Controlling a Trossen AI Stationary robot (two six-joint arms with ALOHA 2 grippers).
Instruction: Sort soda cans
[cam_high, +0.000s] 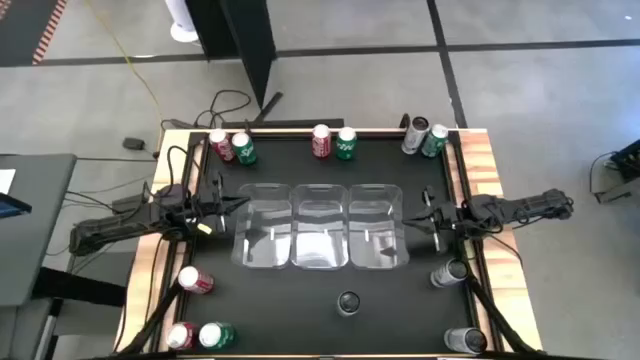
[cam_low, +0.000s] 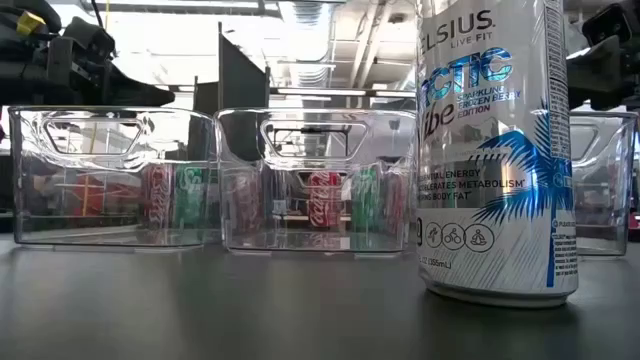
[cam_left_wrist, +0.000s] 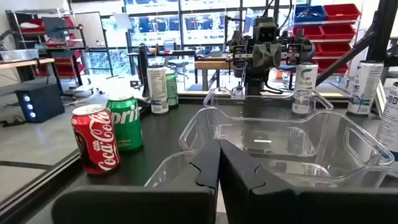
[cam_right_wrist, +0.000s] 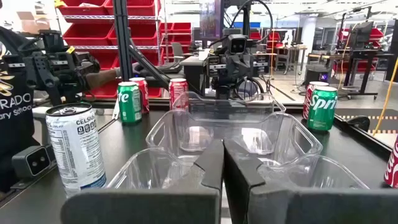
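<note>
Closest to the low camera stands a tall silver-grey can (cam_low: 497, 150) with blue palm print, upright on the dark worktop (cam_high: 300, 300), in front of the three clear trays (cam_high: 320, 225).

Each arm hangs at one end of that row of trays. The left gripper (cam_high: 232, 204) has its two dark fingers (cam_left_wrist: 208, 168) pressed together and holds nothing; the right gripper (cam_high: 412, 214) is likewise closed and empty. All three trays look bare, so sorting seems not yet begun.

Outward from the left gripper, a red can (cam_left_wrist: 95, 137) and a green can (cam_left_wrist: 125, 122) stand touching at the far left corner. Another red and green pair (cam_high: 333, 142) sits at the middle of the far edge. Two more cans (cam_high: 425, 137) stand at the far right corner. Along the near left are a red can standing upright and a red and green pair (cam_high: 198, 336). Silver-grey cans (cam_high: 450, 272) stand along the right edge.

These cans are probably rigid but thin-walled, smooth and a bit slippery; whether they are full cannot be told. A hold across the middle of the round wall, fingers squared to the can, should serve best. If toppled, one may roll when touched.
</note>
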